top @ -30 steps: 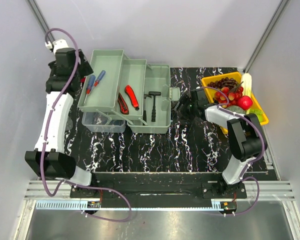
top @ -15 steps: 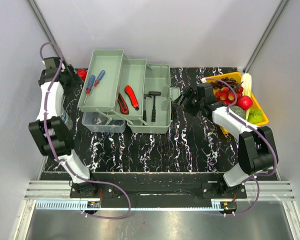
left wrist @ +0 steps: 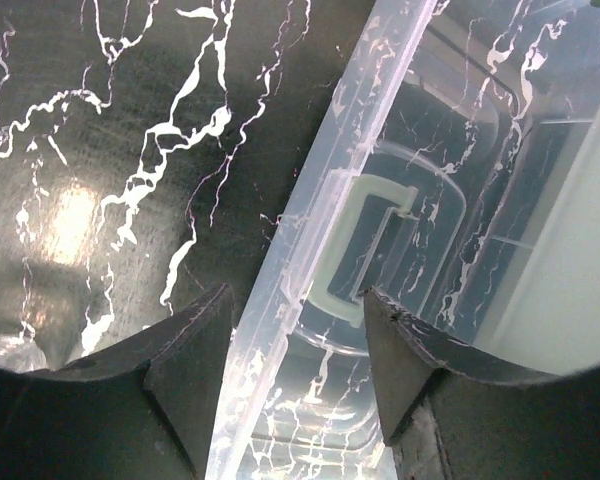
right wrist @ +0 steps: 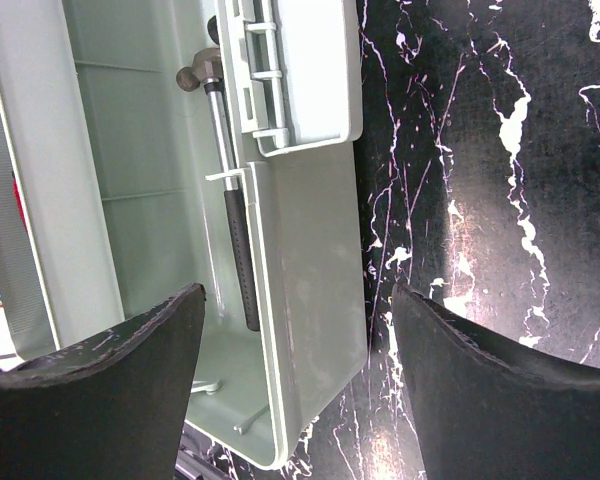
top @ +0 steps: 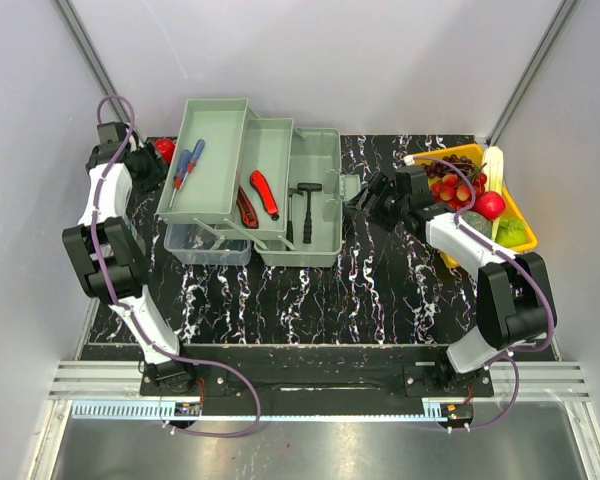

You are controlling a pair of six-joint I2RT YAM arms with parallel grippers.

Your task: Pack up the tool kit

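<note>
Hammer [right wrist: 237, 250] lies inside the open grey-green toolbox [right wrist: 310, 290]

Count: 1 pale grey-green plastic toolbox [top: 318, 215], 2 blue-and-red screwdrivers [top: 188, 162], 2 red-and-black utility knives [top: 264, 194], 2 hammers, 1 clear plastic lid [top: 205, 246], 1 yellow fruit tray [top: 426, 157] at 3 o'clock.

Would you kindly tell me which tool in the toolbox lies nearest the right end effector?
The black hammer, beside another hammer in the rightmost compartment; the knives and screwdrivers lie in trays further left.
</note>
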